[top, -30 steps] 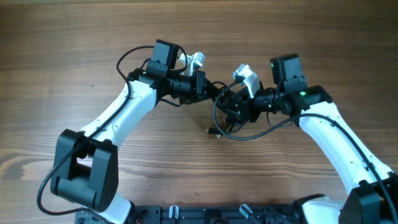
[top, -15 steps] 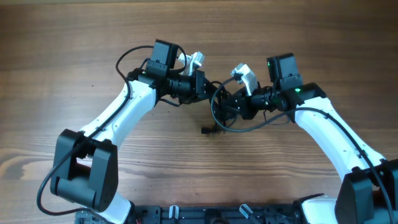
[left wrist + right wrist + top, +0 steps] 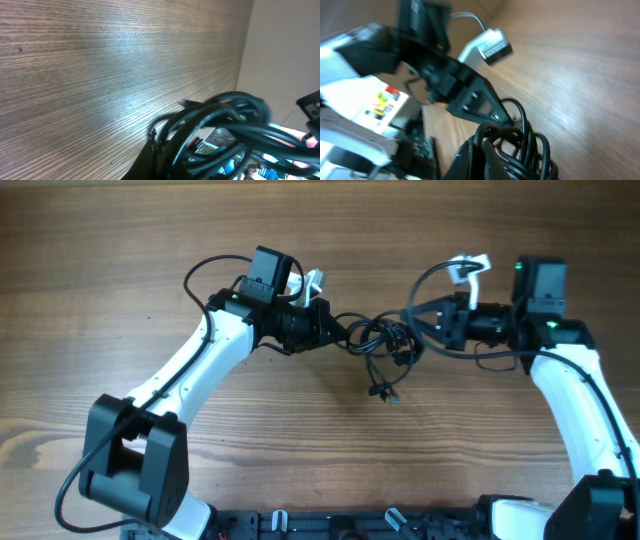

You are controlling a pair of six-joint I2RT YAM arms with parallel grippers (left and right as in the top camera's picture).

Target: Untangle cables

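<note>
The tabletop (image 3: pixel 120 240) is brown wood, its grain running from 9 to 3 o'clock in the overhead view, with a pale sheen in the left wrist view. A tiny dark speck (image 3: pixel 150 319) marks it toward 9 o'clock. A black rail (image 3: pixel 330 525) lines the 6 o'clock edge. Near the centre the cables (image 3: pixel 385 340) drop several plugs (image 3: pixel 384 393) toward the wood; whether they touch cannot be told.
</note>
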